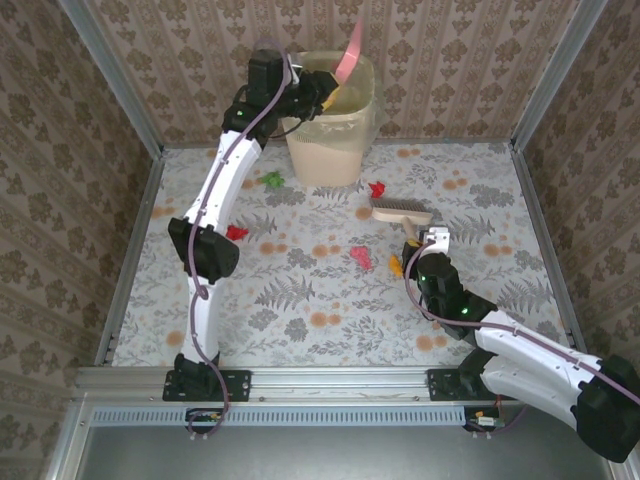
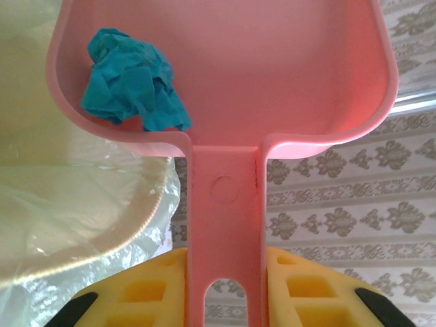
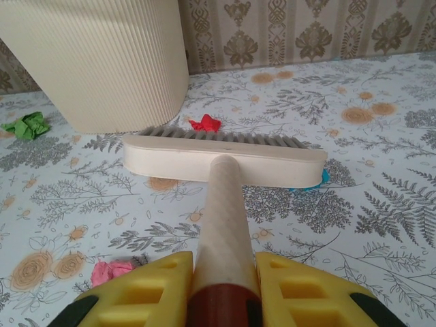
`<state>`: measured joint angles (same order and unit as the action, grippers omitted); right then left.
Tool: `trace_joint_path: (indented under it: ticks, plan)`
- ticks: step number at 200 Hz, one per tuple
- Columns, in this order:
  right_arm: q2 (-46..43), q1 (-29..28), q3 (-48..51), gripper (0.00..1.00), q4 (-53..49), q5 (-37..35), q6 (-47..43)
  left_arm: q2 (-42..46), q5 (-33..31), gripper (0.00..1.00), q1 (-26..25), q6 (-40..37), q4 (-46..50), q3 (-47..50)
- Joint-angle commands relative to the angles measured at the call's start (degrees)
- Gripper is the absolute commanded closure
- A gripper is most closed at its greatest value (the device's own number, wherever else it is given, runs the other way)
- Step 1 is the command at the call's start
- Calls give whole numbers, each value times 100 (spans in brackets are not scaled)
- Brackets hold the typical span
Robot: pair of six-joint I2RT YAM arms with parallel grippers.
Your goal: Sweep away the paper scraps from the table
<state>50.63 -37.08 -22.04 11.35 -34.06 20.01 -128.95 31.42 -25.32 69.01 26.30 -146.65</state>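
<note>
Left wrist view has the left gripper (image 2: 225, 289) clenched on the handle of the pink dustpan (image 2: 286, 75). A blue scrap (image 2: 133, 85) lies against the pan's back wall, just above the rim of the lined bin (image 2: 61, 177). From the top external camera the dustpan (image 1: 350, 52) rises over the bin (image 1: 330, 150) at the far side of the table (image 1: 300, 320), so the step in hand looks like emptying a load. The scrap has not dropped, so the next move probably calls for tipping the pan's mouth downward while keeping it over the opening. The right gripper (image 3: 225, 289) is closed on the handle of the brush (image 3: 225, 158), whose bristles are held above the table near the foot of the bin. Most of the paper scraps lie loose on the print: a green scrap (image 1: 271, 180) left of the bin, a red scrap (image 1: 377, 189) just beyond the brush, another red one (image 1: 236, 232) beside the left arm's elbow, and a pink scrap (image 1: 361, 257) and an orange scrap (image 1: 396, 265) near the right gripper. Something blue peeks from under the right end of the brush head, likely one more. The task seems far from done. The bin crowds the green and red bits, and the left arm stretches over the left side, which could hamper sweeping there.
</note>
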Motion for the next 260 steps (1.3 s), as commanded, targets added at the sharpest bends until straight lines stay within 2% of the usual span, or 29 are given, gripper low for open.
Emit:
trace_joint_path:
  ticks: [1, 70, 180, 228, 260]
  plan:
    - [8, 34, -28, 100, 306, -66, -81, 15, 312, 100, 86, 559, -860, 139]
    - [52, 34, -37, 100, 307, -39, -103, 683, 46, 100, 36, 1643, -3030, 2035]
    - [61, 33, -46, 100, 293, -65, -115, 482, 406, 100, -36, 1234, -2485, 1206]
    - [36, 34, -46, 100, 272, -65, -113, 946, 682, 100, -43, 462, -1856, 1367]
    - [-66, 34, -14, 100, 260, -83, -105, 1540, 733, 100, -234, -78, -1751, 1933]
